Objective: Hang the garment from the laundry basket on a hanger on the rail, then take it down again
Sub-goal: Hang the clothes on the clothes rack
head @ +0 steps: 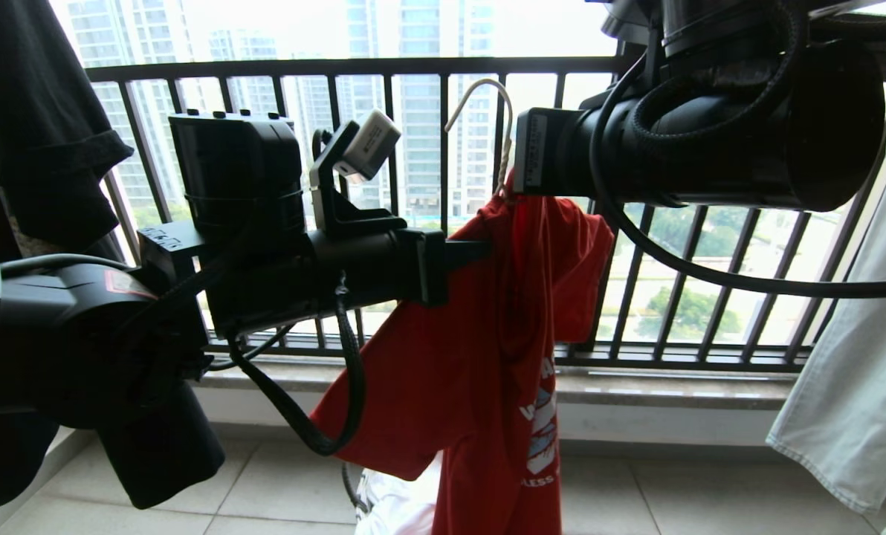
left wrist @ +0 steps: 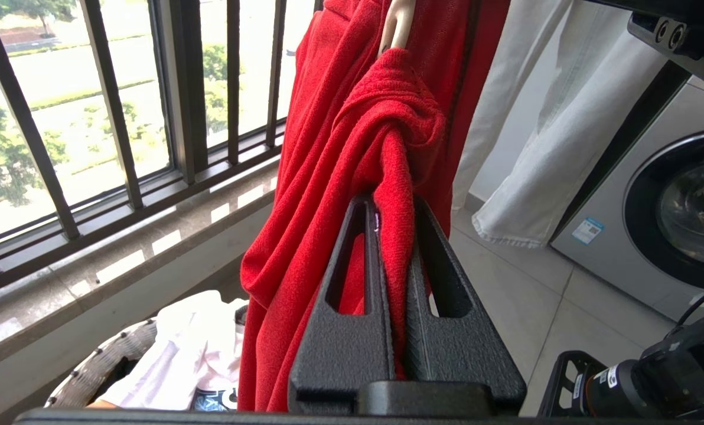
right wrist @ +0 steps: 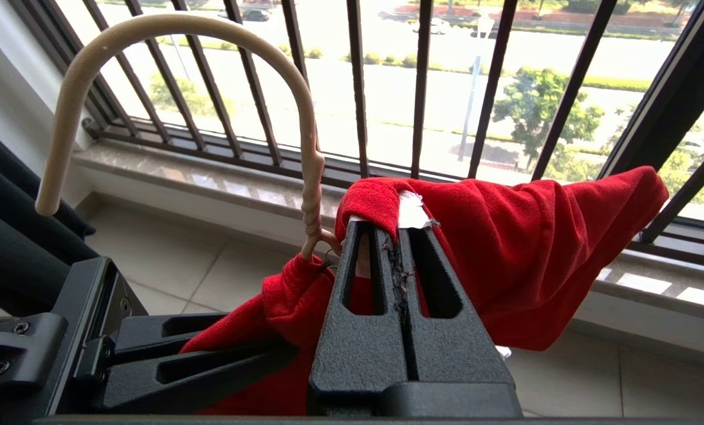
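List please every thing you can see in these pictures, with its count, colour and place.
red short-sleeved T-shirt: one, red with white print, hanging on the hanger before the railing
thin whitish wire hanger: one, whitish, hook free above the shirt's collar
dark barred window railing: one, dark, behind
round woven basket: one, white rim, on the floor, white laundry inside
pale garment: one, hanging right
black T-shirt: one, hanging left
washing machine: one, grey
left tool: shut on the shirt
right tool: shut at the collar

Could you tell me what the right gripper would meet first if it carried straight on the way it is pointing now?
Probably the dark window railing. The right gripper, shut on the red T-shirt by the hanger, points at the bars; depth is unclear.
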{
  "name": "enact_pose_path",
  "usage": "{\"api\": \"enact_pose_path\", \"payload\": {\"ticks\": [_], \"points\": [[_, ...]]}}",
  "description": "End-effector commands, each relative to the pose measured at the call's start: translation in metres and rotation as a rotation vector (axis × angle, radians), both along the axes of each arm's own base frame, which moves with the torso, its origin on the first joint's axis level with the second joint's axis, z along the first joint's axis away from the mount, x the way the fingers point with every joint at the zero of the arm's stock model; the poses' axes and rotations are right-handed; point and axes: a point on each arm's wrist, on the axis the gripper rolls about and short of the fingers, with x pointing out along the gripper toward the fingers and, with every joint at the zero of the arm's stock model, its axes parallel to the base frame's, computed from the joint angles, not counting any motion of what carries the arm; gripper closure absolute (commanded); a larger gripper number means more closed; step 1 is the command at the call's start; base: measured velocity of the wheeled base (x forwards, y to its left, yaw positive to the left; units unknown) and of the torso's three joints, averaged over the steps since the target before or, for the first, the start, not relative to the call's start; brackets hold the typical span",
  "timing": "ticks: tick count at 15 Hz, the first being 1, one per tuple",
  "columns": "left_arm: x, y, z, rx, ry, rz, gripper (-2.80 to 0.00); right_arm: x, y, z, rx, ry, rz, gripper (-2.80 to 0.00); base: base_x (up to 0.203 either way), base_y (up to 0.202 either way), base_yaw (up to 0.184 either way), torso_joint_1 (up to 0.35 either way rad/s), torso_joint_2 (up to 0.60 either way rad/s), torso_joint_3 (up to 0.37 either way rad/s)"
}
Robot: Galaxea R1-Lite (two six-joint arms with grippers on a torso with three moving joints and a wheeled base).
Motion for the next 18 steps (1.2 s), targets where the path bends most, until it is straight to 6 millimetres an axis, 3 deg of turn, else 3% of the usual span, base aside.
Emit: {"api": "enact_pose_path", "payload": {"ticks": [1,6,7,8,18], "points": [[-0.0002,-0.0006,-0.0006,-0.001,0.002,-0.004,0.0,0.0014,0.005,-0.0006,0.0,0.0,0.004,0.0,0.0,0.0,0.0,0.0,0.0,0.0],[-0.0005,-0.001,-0.0001,-0.004,0.001,-0.004,0.0,0.0017,0.0057,-0.0011,-0.005,-0.001,-0.006,0.0,0.0,0.0,0.0,0.0,0.0,0.0],[-0.0001,-0.0012,0.0007,-0.01,-0.007,0.0,0.0,0.0017,0.0057,-0.0011,-0.005,-0.001,-0.006,-1.04,0.0,0.0,0.0,0.0,0.0,0.0],[0.0011,-0.0022,0.0008,-0.021,-0.021,0.008,0.0,0.0017,0.0057,-0.0011,-0.006,-0.001,-0.006,-2.8,0.0,0.0,0.0,0.0,0.0,0.0],[0.0076,-0.0047,-0.0011,-0.035,-0.03,0.044,0.0,-0.0036,0.0023,-0.0042,-0.021,0.009,-0.018,-2.8,0.0,0.0,0.0,0.0,0.0,0.0]]}}
